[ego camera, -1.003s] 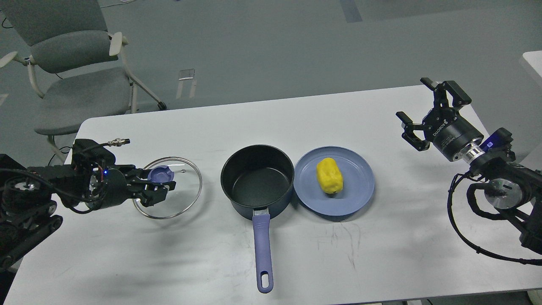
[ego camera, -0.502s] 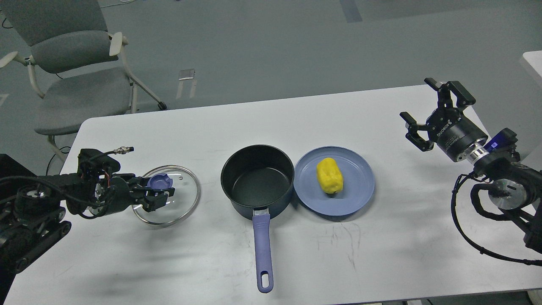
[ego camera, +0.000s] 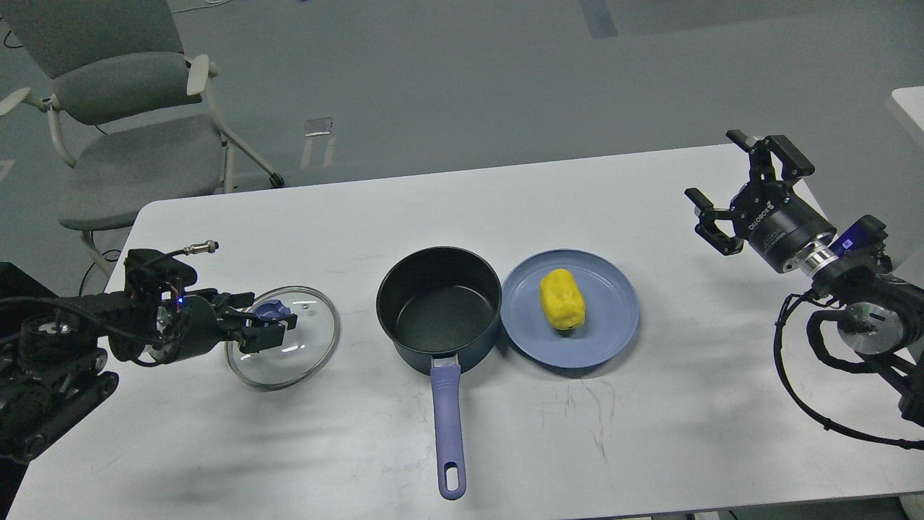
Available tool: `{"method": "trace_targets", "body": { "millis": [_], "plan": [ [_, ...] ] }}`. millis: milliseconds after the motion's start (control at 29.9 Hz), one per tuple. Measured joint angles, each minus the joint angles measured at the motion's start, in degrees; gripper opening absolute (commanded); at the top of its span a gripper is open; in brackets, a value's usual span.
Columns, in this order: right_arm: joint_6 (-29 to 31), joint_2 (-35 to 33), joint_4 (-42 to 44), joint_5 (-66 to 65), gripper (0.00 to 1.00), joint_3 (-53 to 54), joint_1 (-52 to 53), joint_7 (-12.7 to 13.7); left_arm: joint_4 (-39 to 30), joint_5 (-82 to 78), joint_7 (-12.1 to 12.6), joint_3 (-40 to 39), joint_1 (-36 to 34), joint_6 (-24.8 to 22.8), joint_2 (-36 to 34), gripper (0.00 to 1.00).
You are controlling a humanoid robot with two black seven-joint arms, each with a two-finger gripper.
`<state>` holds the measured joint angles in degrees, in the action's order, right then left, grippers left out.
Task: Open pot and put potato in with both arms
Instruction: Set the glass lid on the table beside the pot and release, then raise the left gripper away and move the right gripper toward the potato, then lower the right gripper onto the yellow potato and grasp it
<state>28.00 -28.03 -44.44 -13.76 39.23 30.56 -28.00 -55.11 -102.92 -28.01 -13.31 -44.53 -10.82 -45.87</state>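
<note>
The dark-blue pot [ego camera: 439,307] stands open at the table's middle, black inside empty, its purple handle [ego camera: 447,426] pointing toward me. The yellow potato [ego camera: 561,299] lies on a shallow blue plate [ego camera: 613,318] just right of the pot. The glass lid [ego camera: 289,347] rests on the table left of the pot. My left gripper [ego camera: 266,318] comes in low from the left, its fingers wide open around the lid's purple knob [ego camera: 273,310]. My right gripper [ego camera: 715,167] is open and empty, raised over the table's far right, well away from the plate.
The white table [ego camera: 650,433] has faint scuff marks in front of the plate. A grey chair [ego camera: 130,137] stands beyond the table's far left corner. Another white surface [ego camera: 911,101] shows at the right edge.
My left gripper has lowered the lid; it was tilted up off the table and now lies flat. My right gripper has drifted slightly to the right, still open.
</note>
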Motion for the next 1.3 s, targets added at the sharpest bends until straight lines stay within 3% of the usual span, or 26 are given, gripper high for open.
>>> {"method": "trace_targets", "body": {
  "millis": [234,502,836,1304],
  "plan": [
    [0.0,-5.5,-1.8,-9.3,1.0,-5.7,9.3,0.0,-0.1,17.8,0.0,0.1,-8.2,-5.0,-0.3,0.98],
    [0.0,-8.3,-5.0,-25.9,1.0,-30.1,30.4,0.0,-0.7,26.3,0.0,0.0,-12.8,-7.8,0.1,0.98],
    [0.0,0.7,-6.5,-43.3,1.0,-57.6,48.0,0.0,-1.2,28.8,0.0,-0.5,-13.1,-7.9,0.0,0.98],
    [0.0,13.3,-1.6,-47.8,1.0,-71.9,50.3,0.0,-1.4,31.8,0.0,-0.6,-14.7,-7.9,0.3,0.98]
  ]
}}
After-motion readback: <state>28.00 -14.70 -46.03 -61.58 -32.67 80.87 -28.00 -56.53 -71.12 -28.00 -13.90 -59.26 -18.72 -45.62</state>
